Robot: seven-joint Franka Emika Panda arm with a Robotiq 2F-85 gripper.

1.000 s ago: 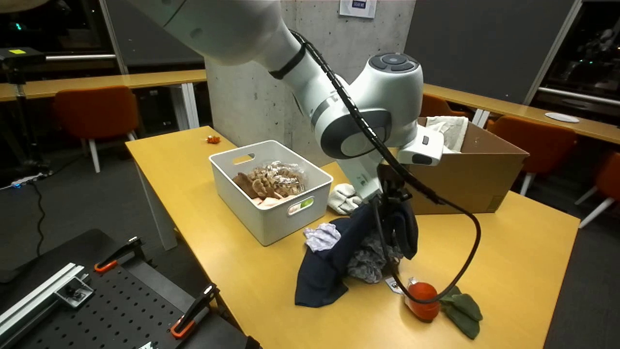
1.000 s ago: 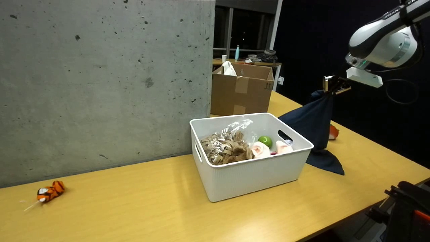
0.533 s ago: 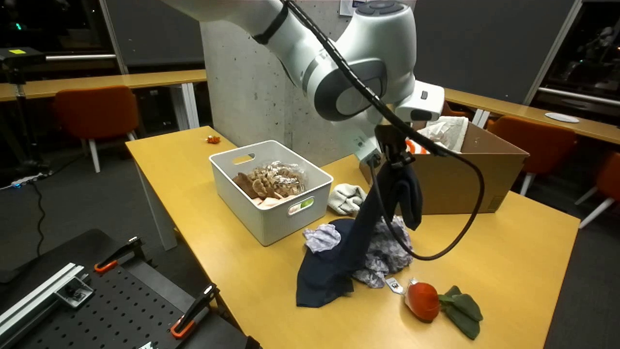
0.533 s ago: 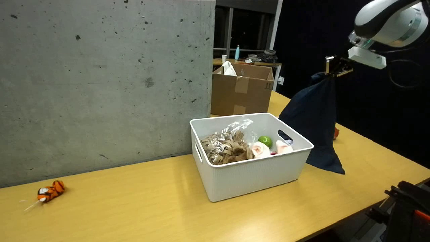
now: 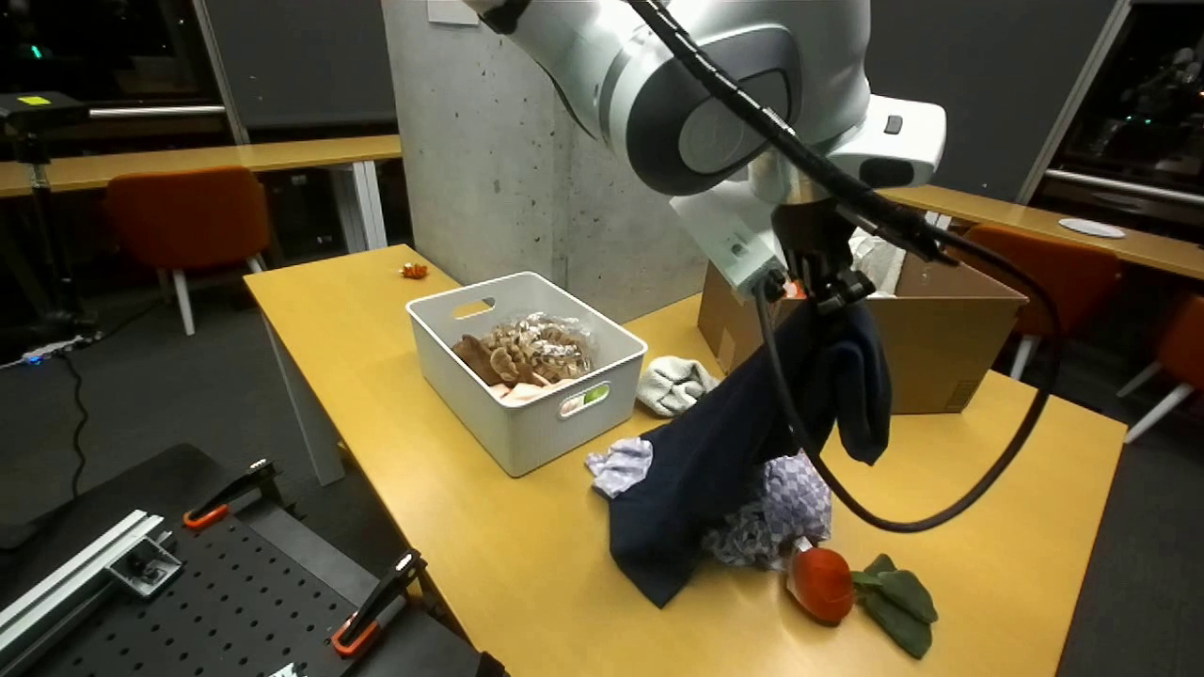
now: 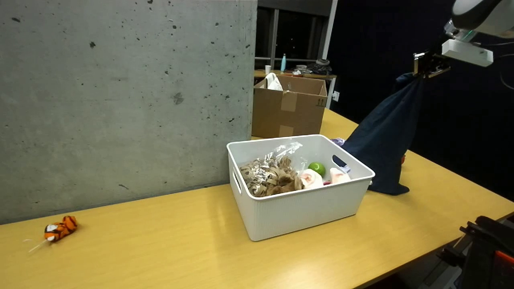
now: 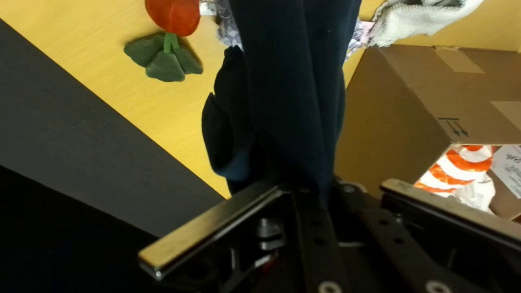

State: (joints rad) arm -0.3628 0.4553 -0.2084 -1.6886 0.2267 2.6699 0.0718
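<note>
You are viewing: one cloth (image 5: 696,470), plain dark navy; one patterned fabric (image 5: 796,494), mottled lilac and white; one bloom (image 5: 821,583), red, its leaves (image 5: 905,604) dull green. You are also viewing: table (image 6: 140,257), yellow; bin (image 6: 301,220), off-white; box (image 6: 289,114), brown; striped item (image 7: 466,165), orange and white; round item (image 6: 317,168), bright green; toy (image 6: 61,228), orange with black stripes.

I note both exterior views stand back, facing down across table (image 5: 367,320), sharing white bin (image 6: 301,216) and far carton (image 6: 289,114). Wrist view, close, faces down past gripper (image 7: 321,191).
</note>
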